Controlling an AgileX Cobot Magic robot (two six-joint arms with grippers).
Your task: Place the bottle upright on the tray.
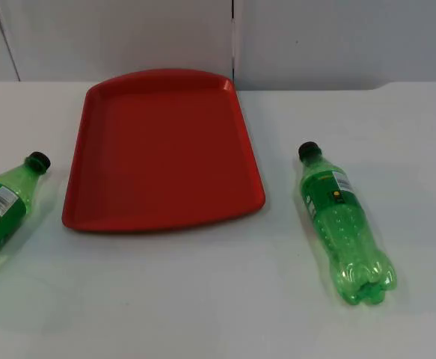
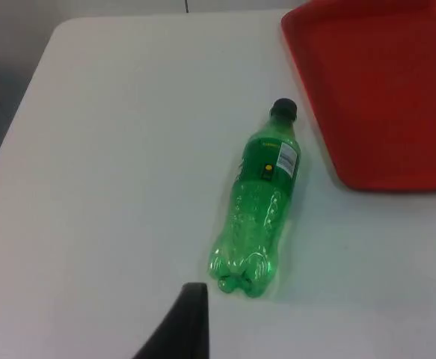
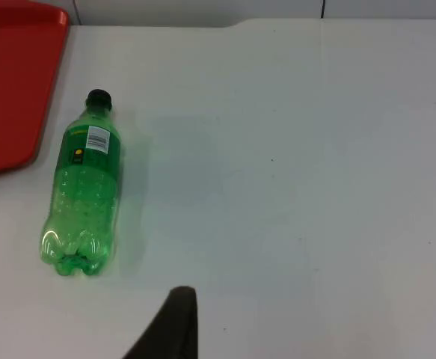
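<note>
Bottles of green plastic lie on their sides on the white tabletop (image 1: 203, 299), one at each side of the red tray (image 1: 165, 149), black caps toward the partition wall (image 1: 128, 37). The left bottle (image 1: 1, 206) lies apart from the tray's left edge; the right bottle (image 1: 342, 224) lies apart from its right edge. The tray holds nothing. The left gripper (image 2: 180, 329) hangs above the tabletop just short of the left bottle's (image 2: 261, 198) base. The right gripper (image 3: 169, 329) hangs back from the right bottle (image 3: 84, 187), off to one side. Whether either gripper's jaws are open cannot be told.
</note>
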